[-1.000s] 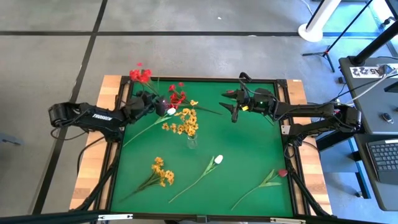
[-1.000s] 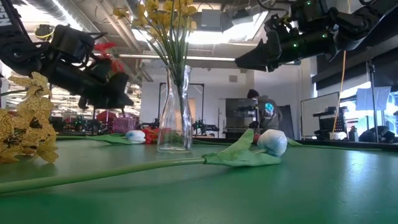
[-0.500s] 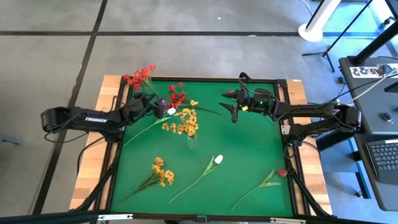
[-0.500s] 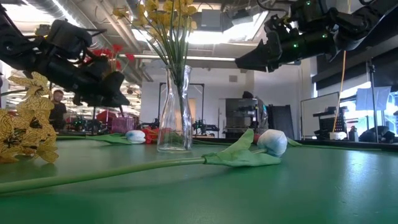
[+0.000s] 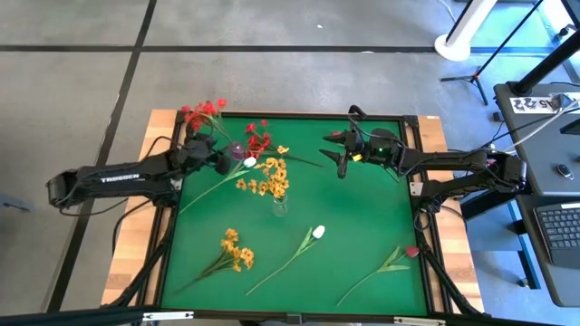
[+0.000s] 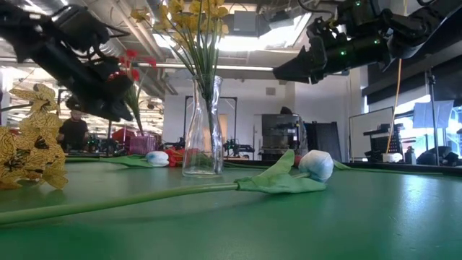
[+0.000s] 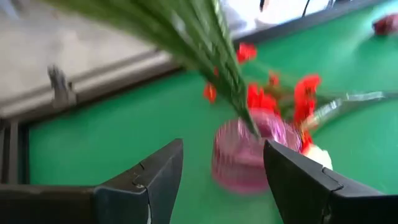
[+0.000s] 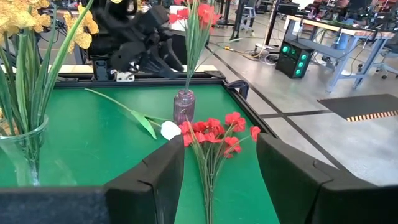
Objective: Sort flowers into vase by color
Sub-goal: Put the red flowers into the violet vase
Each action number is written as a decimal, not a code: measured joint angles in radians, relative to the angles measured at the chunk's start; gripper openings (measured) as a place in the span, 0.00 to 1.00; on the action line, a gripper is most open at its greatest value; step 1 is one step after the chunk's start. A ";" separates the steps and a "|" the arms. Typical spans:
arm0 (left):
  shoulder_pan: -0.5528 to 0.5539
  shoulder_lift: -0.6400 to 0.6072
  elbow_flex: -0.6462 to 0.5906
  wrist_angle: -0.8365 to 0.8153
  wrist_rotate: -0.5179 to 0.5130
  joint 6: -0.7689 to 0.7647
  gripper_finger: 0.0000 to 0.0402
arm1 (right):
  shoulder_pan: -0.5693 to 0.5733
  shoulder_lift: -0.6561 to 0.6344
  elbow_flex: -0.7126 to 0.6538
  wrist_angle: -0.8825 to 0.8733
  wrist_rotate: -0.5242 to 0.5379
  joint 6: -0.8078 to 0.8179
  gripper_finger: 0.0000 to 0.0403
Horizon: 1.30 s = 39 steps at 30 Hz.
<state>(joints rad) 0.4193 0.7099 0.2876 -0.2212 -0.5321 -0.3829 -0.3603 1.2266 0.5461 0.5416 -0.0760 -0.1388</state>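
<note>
A red spray [image 5: 201, 113] stands in a small purple vase [image 5: 236, 149] near the table's far left; the right wrist view shows its stem [image 8: 186, 62] rising from that vase [image 8: 185, 104]. My left gripper [image 5: 220, 158] hangs open just left of the vase, its fingers apart on either side of the vase [image 7: 242, 158] and the blurred stems [image 7: 205, 37]. My right gripper [image 5: 333, 152] waits open above the far right of the table. A clear vase [image 5: 279, 206] holds yellow-orange flowers [image 5: 267, 177].
Lying on the green mat: a second red spray [image 5: 258, 140], a white tulip [image 5: 249, 163] beside the purple vase, a yellow-orange spray [image 5: 231, 254], another white tulip [image 5: 317, 233] and a dark pink rose bud [image 5: 410, 252]. The table has a raised black rim [image 5: 426, 226].
My left gripper has drawn back to the left from the purple vase, and the left arm's rear has swung toward the table's near-left. The red spray has stayed upright in the vase. My right arm has kept still.
</note>
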 joint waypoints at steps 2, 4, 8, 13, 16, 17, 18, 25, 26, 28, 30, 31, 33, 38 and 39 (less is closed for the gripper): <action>-0.018 -0.014 0.047 -0.143 0.013 -0.072 0.54 | 0.000 0.000 0.000 0.000 0.052 0.000 0.49; -0.039 -0.023 0.087 -0.275 0.024 -0.152 0.53 | 0.000 0.003 0.000 -0.002 0.106 0.000 0.49; -0.106 -0.032 0.112 -0.293 0.058 -0.244 0.52 | 0.000 0.021 0.006 -0.026 0.134 0.002 0.49; -0.226 -0.031 0.117 -0.230 0.053 -0.321 0.50 | 0.000 0.065 0.043 -0.115 0.093 0.003 0.49; -0.355 -0.031 0.117 -0.121 0.041 -0.270 0.48 | 0.000 0.093 0.067 -0.151 0.083 0.003 0.49; -0.400 -0.031 0.117 -0.080 0.026 -0.259 0.47 | 0.000 0.099 0.074 -0.171 0.082 0.003 0.49; -0.450 -0.032 0.117 -0.047 0.004 -0.245 0.47 | 0.000 0.107 0.084 -0.194 0.081 0.003 0.49; -0.761 -0.044 0.117 -0.005 -0.285 -0.259 0.45 | 0.000 0.191 0.180 -0.323 0.057 0.000 0.49; -0.802 -0.044 0.117 -0.001 -0.330 -0.264 0.45 | 0.000 0.210 0.200 -0.333 0.056 -0.003 0.49; -0.876 -0.043 0.117 -0.001 -0.408 -0.278 0.45 | 0.000 0.245 0.238 -0.365 0.056 -0.021 0.49; -0.944 -0.042 0.117 -0.001 -0.473 -0.296 0.45 | 0.000 0.291 0.286 -0.384 0.056 -0.033 0.49; -0.974 -0.043 0.117 -0.001 -0.503 -0.308 0.45 | 0.000 0.313 0.306 -0.399 0.057 -0.043 0.49; -1.025 -0.041 0.117 -0.002 -0.549 -0.329 0.45 | 0.000 0.367 0.354 -0.417 0.056 -0.058 0.49; -1.102 -0.005 0.116 -0.003 -0.625 -0.381 0.45 | 0.000 0.509 0.449 -0.443 0.024 -0.080 0.49; -1.110 0.005 0.116 -0.003 -0.639 -0.391 0.45 | 0.000 0.534 0.466 -0.443 0.009 -0.081 0.49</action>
<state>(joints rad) -0.6905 0.7148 0.4038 -0.2242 -1.1706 -0.7743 -0.3607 1.7610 1.0119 0.0982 -0.0670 -0.2199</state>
